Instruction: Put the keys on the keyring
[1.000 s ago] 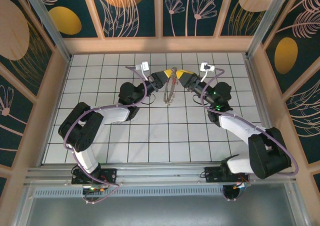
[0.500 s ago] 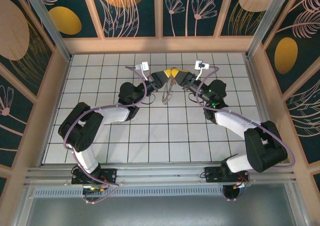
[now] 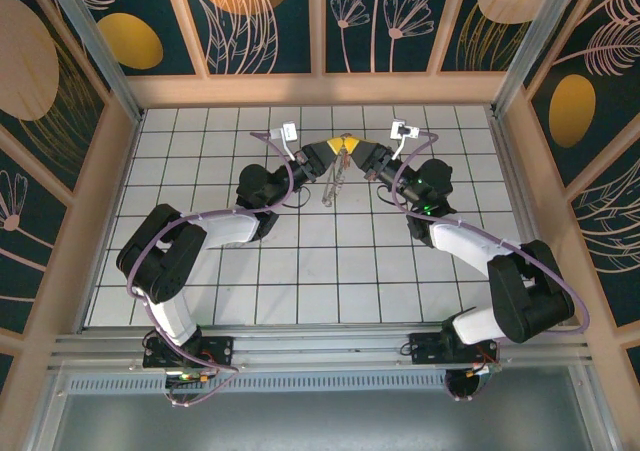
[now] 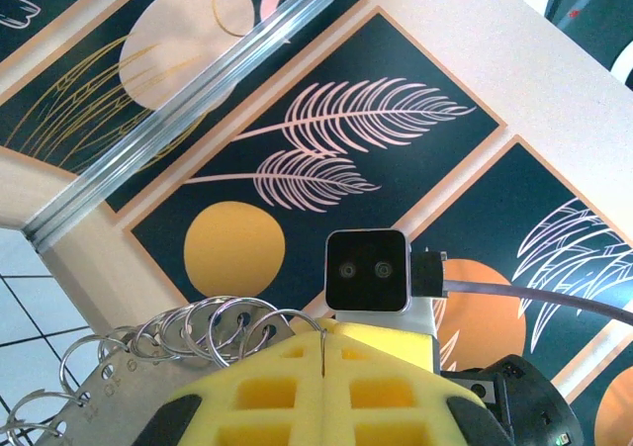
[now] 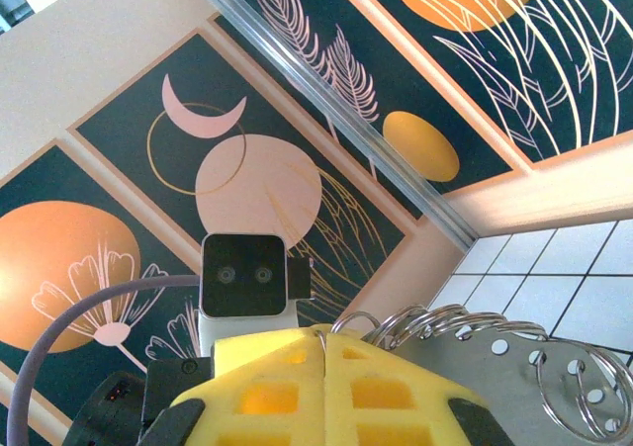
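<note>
The keyring point(image 3: 334, 182) is a silvery bunch of wire rings on a drilled metal strip. It hangs above the tiled floor between my two grippers at the back centre. My left gripper point(image 3: 335, 150) is shut, and a thin ring wire is pinched in the seam of its yellow pads point(image 4: 267, 387). Several rings point(image 4: 188, 332) fan out to the left of those pads. My right gripper point(image 3: 352, 150) is shut tip to tip against the left one. It pinches a ring point(image 5: 356, 325), with the strip point(image 5: 514, 367) trailing right. The red-headed key is hidden.
The back wall point(image 3: 320, 86) stands just behind the two grippers, and wooden side walls close in the white tiled floor point(image 3: 330, 271). Each wrist view looks straight at the other arm's camera block point(image 4: 366, 271) point(image 5: 242, 275).
The right gripper has swung left until its pads meet the left gripper's. The hanging keyring has drawn into a narrower bunch under them. The left arm has barely moved.
</note>
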`<state>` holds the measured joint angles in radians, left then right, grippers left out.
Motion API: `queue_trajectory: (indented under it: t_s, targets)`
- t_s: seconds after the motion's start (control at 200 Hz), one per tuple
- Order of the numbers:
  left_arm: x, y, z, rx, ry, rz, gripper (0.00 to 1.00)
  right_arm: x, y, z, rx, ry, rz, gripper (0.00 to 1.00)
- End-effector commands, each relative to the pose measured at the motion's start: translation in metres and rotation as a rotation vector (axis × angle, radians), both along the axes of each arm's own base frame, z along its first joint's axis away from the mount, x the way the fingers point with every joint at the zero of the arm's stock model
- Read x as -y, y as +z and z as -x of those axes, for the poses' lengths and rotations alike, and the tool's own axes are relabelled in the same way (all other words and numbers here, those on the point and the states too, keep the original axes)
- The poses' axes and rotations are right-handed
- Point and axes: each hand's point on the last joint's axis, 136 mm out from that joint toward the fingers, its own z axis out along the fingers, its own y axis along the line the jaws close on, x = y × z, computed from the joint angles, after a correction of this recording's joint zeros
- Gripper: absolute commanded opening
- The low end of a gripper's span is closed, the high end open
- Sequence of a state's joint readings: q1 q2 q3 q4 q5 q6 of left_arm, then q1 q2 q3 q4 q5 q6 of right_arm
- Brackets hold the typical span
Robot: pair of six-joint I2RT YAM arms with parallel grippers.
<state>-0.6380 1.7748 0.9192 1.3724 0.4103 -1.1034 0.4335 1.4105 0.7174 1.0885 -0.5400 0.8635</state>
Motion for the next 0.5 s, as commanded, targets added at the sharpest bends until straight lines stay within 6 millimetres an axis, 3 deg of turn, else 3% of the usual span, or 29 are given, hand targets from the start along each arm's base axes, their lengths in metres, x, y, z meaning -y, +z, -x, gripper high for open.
queue_trajectory:
  t_s: [0.0,0.105,0.12,0.165,0.39,0.44,0.455,0.496]
  targets:
    - [0.001,0.015,0.005,0.063,0.001,0.004,0.11,-0.001,0.012,0.006,0.068,0.028,-0.005,0.0]
    - [0.0,0.01,0.0,0.077,0.053,-0.083,0.3,0.002,0.012,0.001,0.077,0.038,0.029,0.0]
    - [-0.003,0.019,0.003,0.098,0.065,-0.083,0.32,0.002,0.012,0.0,0.079,0.042,0.037,0.0]
    - [-0.007,0.022,0.002,0.121,0.101,-0.12,0.39,0.004,0.012,-0.003,0.084,0.048,0.058,0.0]
    - [-0.025,0.026,-0.008,0.18,0.214,-0.304,0.54,0.012,0.013,-0.02,0.086,0.089,0.167,0.0]
    - [-0.028,0.017,-0.011,0.17,0.206,-0.35,0.55,0.014,0.012,-0.027,0.075,0.105,0.191,0.0]
    - [-0.028,0.027,-0.013,0.189,0.208,-0.343,0.56,0.014,0.011,-0.029,0.07,0.109,0.198,0.0]
    - [-0.029,0.027,-0.015,0.2,0.2,-0.359,0.58,0.017,0.011,-0.035,0.063,0.123,0.209,0.0]
